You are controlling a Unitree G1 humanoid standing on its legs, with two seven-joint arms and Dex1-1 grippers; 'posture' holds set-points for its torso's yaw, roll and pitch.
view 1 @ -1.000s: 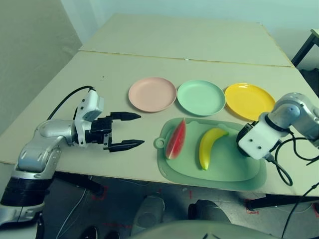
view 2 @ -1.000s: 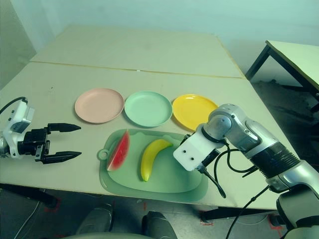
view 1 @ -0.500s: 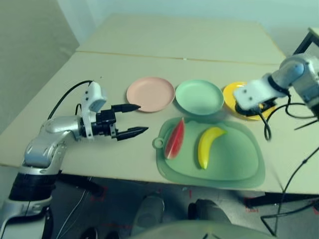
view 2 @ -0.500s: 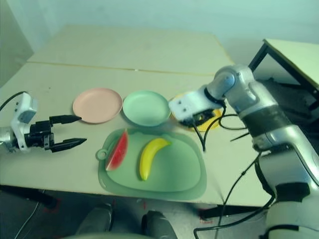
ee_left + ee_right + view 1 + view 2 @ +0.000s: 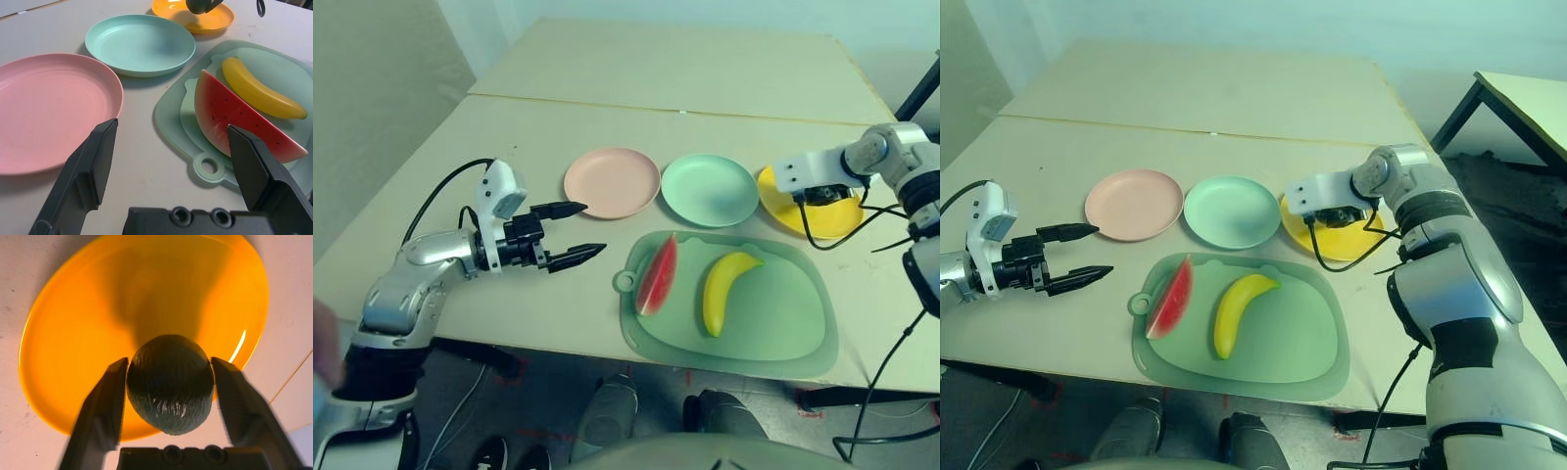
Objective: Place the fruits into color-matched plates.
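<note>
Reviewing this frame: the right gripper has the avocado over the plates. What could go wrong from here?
1. The right gripper holds the avocado above the yellow plate, not the green plate; releasing here would likely mismatch colors.
2. The rounded avocado might roll once dropped.

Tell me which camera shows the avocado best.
The right wrist view: the avocado sits large between the right gripper fingers, above the yellow plate. In the left wrist view it is a dark lump at the edge; in the eye views the arm mostly hides it.
</note>
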